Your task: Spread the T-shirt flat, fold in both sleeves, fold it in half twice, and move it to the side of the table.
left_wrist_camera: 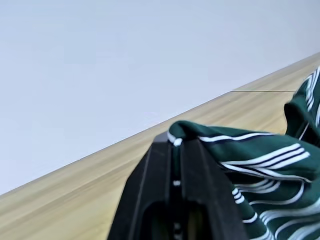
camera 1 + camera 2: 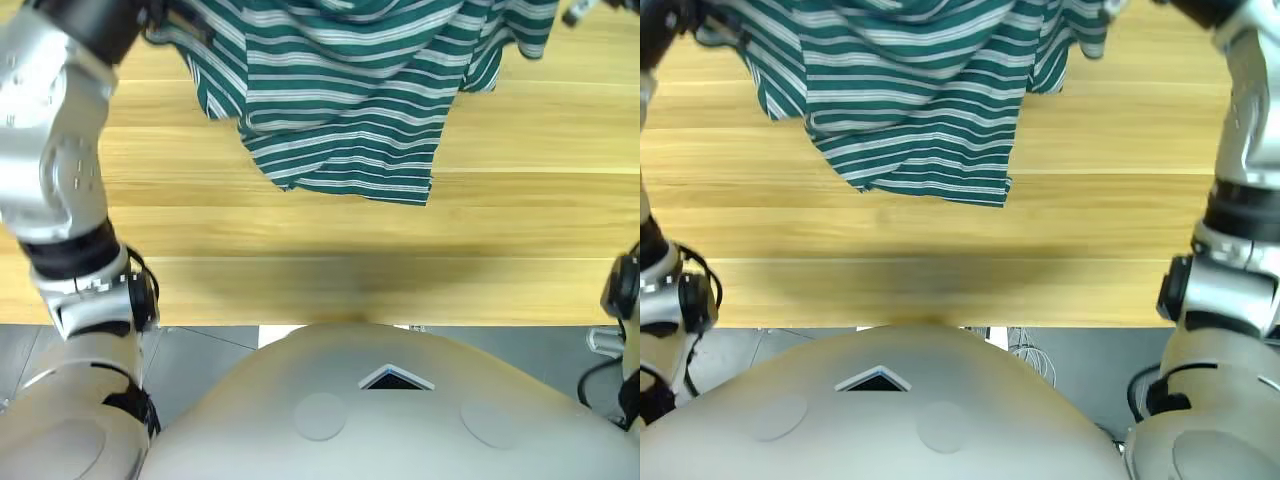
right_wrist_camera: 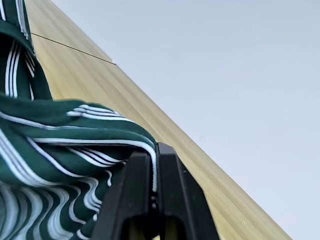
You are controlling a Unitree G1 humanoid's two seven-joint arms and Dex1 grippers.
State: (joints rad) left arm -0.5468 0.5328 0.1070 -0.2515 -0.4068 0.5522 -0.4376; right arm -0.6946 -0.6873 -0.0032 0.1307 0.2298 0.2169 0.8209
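Two grippers have the T-shirt [image 2: 340, 100] pinched at its upper edge over the wooden table [image 2: 300, 240]. The left gripper [image 1: 175, 142] has its black fingers pressed together on a fold of the fabric, a rim of green cloth poking out between them. The right gripper [image 3: 152, 150] is likewise clamped on a striped edge, with the cloth bunched just beside its fingers. The garment is dark green with thin white stripes, and it sags between the two grips in loose, creased folds rather than lying flat. Its span runs from left to right across the far half of the table, with the stripes running roughly the same way. Its free lower part trails toward the near edge and ends in a slanted hem near the table's middle. Whether that hem rests on the wood or hangs just above it cannot be told. A plain white wall [image 1: 125, 50] rises behind the table's far edge.
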